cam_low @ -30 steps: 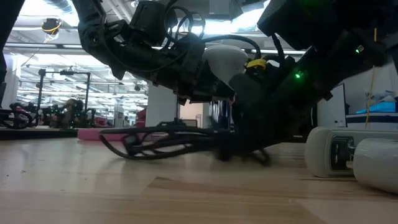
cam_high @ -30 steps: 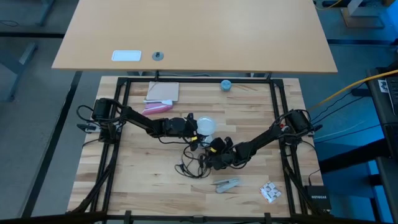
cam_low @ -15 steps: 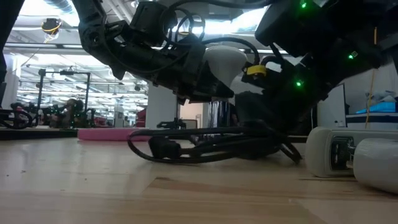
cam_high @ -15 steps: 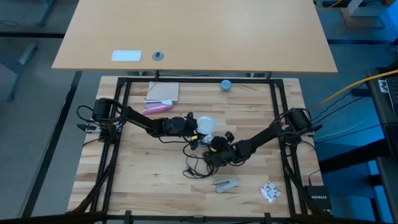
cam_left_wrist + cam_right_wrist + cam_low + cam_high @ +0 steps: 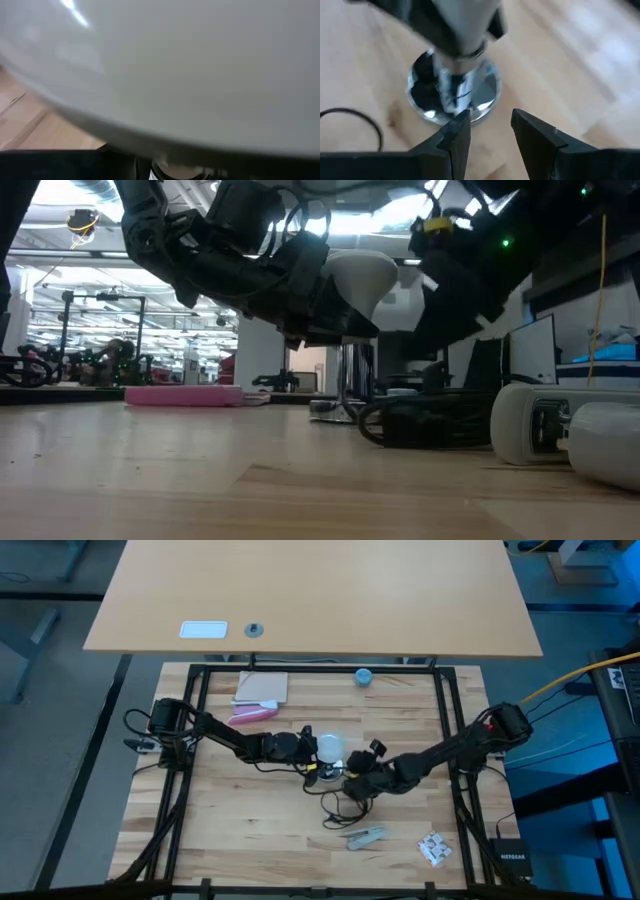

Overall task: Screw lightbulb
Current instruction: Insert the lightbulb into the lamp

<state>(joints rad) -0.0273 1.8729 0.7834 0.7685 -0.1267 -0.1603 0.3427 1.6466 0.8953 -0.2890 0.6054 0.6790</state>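
- Robot arms: two. Left gripper (image 5: 312,748) and right gripper (image 5: 352,780) sit near each other at mid-table.
- Lightbulb (image 5: 329,747): one, touching the left gripper.
- Shiny silver disc (image 5: 454,92): one, just ahead of the right gripper.
- Black cord (image 5: 343,808): one, beside the right gripper.
- Pink object (image 5: 250,714): one, well apart from both grippers.
- Blue round item (image 5: 363,676): one, well apart.

Glossy lightbulb (image 5: 362,278) (white), mirror-shiny metal disc (image 5: 454,91), light wood table (image 5: 250,830).
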